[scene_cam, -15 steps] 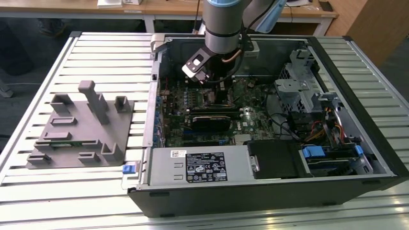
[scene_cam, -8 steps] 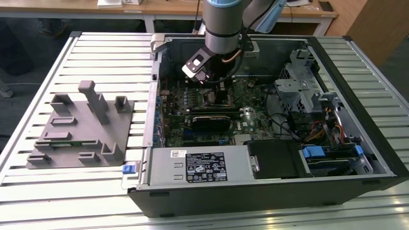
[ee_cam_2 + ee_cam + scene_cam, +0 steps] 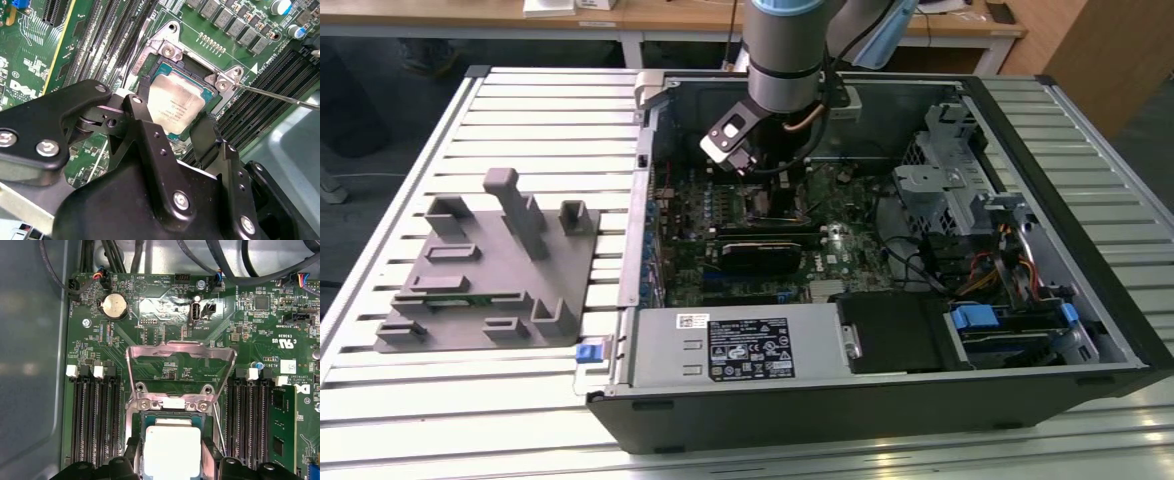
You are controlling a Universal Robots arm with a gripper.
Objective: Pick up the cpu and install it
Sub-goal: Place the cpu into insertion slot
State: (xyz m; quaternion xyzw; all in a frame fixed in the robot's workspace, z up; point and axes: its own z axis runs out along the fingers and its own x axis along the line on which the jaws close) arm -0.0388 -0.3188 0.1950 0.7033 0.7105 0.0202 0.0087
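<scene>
One arm (image 3: 781,60), one tool, one cpu, one socket and one computer case (image 3: 854,425) are shown. In the exterior view the arm is lowered into the open case, over the motherboard (image 3: 720,215).

In both wrist views the tool (image 3: 172,112) (image 3: 172,452) is seen with its two black fingers (image 3: 145,107) open on either side of the cpu (image 3: 175,102) (image 3: 172,447), so that the chip is not clamped between them. The cpu is lodged flat in the socket (image 3: 170,62). It is flanked by a bank of dark memory slots (image 3: 97,420) on one side and a second bank on the other.

The cpu is presented as a small flat square: a pale silvery-white metal top with faint print, rimmed by a narrow green edge.

One metal load frame (image 3: 180,351) is held raised and open behind the socket. One thin lever rod (image 3: 280,97) is extended beside it. One round coin cell (image 3: 114,306) is mounted further along the green board.

The case is laid on its side on a table (image 3: 534,100) of ribbed metal slats. One grey fixture (image 3: 487,270) with upright posts is placed on the same table, well apart from the cpu, towards the exterior view's left. Pale wooden desks (image 3: 680,15) are visible behind the table.
</scene>
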